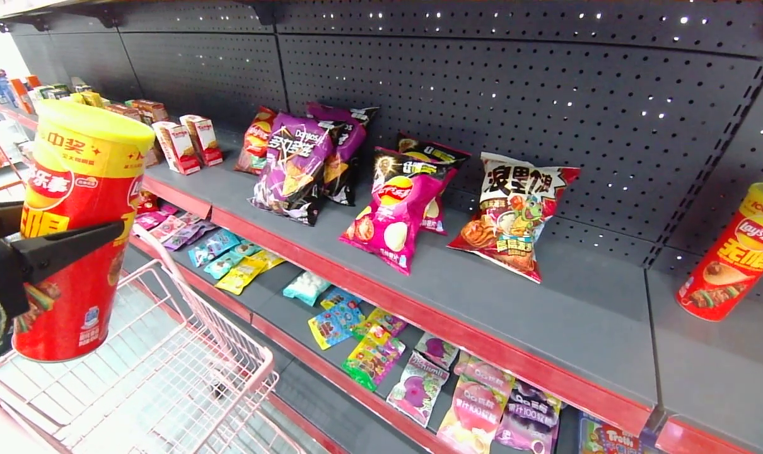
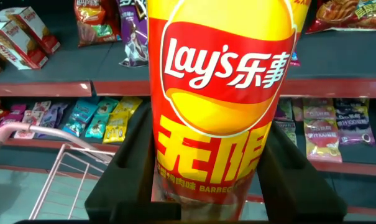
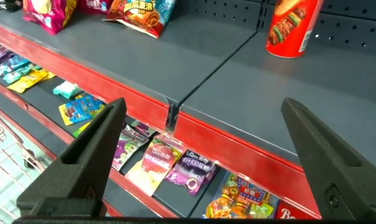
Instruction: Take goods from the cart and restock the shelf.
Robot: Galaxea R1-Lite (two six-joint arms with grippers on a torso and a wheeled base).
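My left gripper point(image 1: 66, 252) is shut on a red and yellow chip canister point(image 1: 75, 227) and holds it upright over the pink cart point(image 1: 186, 378), left of the shelf. In the left wrist view the canister point(image 2: 219, 93) stands between the black fingers point(image 2: 122, 180). The grey shelf point(image 1: 577, 315) with a red front edge carries several chip bags point(image 1: 394, 208) and a matching canister point(image 1: 731, 252) at the far right. My right gripper point(image 3: 203, 155) hangs open in front of the shelf's red edge point(image 3: 237, 140), with that canister point(image 3: 292, 25) beyond it.
Small boxes point(image 1: 189, 142) stand at the shelf's left end. The lower shelf holds candy packets point(image 1: 369, 353) in a row. A wide bare stretch of shelf lies between the rightmost bag point(image 1: 514, 214) and the standing canister. A black pegboard backs the shelf.
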